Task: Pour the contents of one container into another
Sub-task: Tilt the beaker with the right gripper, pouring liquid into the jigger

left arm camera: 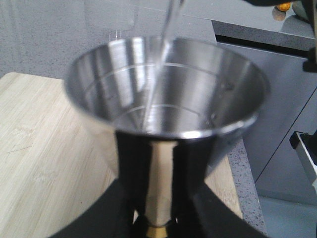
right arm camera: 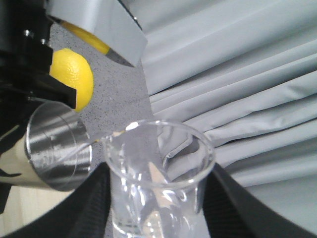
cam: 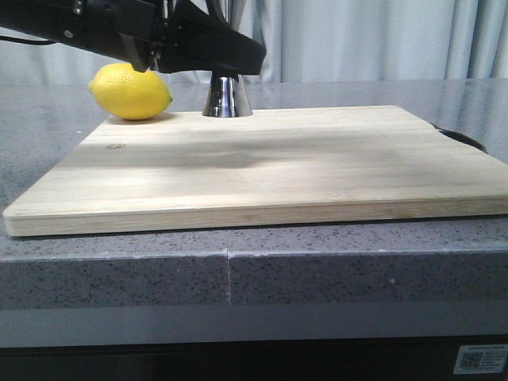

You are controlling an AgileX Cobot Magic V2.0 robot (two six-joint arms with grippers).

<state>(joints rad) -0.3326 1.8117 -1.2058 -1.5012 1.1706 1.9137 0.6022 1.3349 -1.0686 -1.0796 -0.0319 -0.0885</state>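
Note:
The steel jigger [left arm camera: 166, 94] is held up above the wooden board [cam: 278, 167]. My left gripper [left arm camera: 158, 218] is shut on its waist, by the thin gold band. In the front view only the jigger's lower cone [cam: 226, 98] shows below the black arm. My right gripper [right arm camera: 158, 210] is shut on the clear glass beaker [right arm camera: 158, 168] and holds it tilted above the jigger [right arm camera: 57, 148]. A thin clear stream [left arm camera: 166, 34] falls from the beaker's lip into the jigger's cup.
A yellow lemon [cam: 129, 91] lies on the board's back left corner. A black curved object [cam: 462, 137] sits at the board's right edge. Grey stone counter surrounds the board, and grey curtains hang behind.

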